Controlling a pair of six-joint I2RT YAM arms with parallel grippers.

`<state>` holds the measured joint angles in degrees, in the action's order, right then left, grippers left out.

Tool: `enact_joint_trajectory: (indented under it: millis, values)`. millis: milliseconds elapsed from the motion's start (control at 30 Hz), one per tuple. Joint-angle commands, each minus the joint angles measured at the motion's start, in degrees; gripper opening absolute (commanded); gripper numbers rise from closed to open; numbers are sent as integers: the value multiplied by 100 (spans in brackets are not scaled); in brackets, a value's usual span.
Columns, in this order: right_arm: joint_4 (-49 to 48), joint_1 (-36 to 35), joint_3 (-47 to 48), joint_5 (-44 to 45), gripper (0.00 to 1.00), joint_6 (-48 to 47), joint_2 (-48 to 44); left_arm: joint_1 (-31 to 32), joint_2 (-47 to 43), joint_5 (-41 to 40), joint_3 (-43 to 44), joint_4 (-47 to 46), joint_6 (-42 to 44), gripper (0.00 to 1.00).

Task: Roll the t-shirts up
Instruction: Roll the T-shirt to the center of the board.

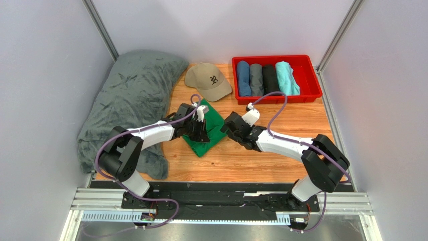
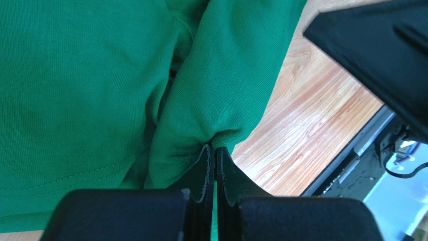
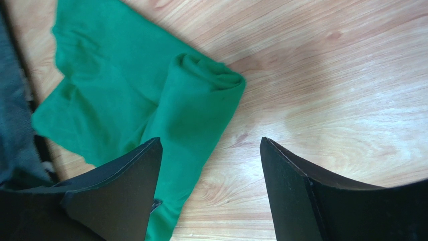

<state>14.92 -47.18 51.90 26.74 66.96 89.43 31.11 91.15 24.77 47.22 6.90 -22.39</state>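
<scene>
Two tools: your left tool pinches a fold of the green t-shirt; your right tool gapes wide, empty. Tug unevenly and the loose roll could unfurl.

Grey plush blanket at left, tan cap beside red bin, wooden table

Left claw pinched shut; right claw spread wide.

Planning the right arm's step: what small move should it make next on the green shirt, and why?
Probably shift the open right gripper onto the rolled end and close: the left gripper pinches the green t-shirt, whose roll lies loose.
</scene>
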Motion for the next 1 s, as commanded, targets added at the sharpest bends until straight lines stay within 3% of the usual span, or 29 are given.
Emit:
enact_joint_trajectory:
  millis: [0, 133, 333, 600, 833, 967]
  values:
    - [-1052, -335, -223, 682, 75, 203, -312, -123, 166, 221, 191, 374, -195, 0]
    - [-1430, -450, -496, 859, 75, 308, -268, -184, 236, 282, 208, 409, -213, 0]
    - [-1404, -450, -365, 850, 63, 423, 74, -246, 245, 282, 279, 479, -213, 0]
    - [-1404, -441, -5, 736, 61, 327, 645, -334, 218, 370, 314, 514, -160, 0]
    - [-763, -187, 671, 429, 61, 221, 1120, -334, 131, 598, 296, 462, -20, 0]
    - [18, -64, 1356, 87, 44, 81, 1542, -334, 17, 678, 323, 427, 42, 0]
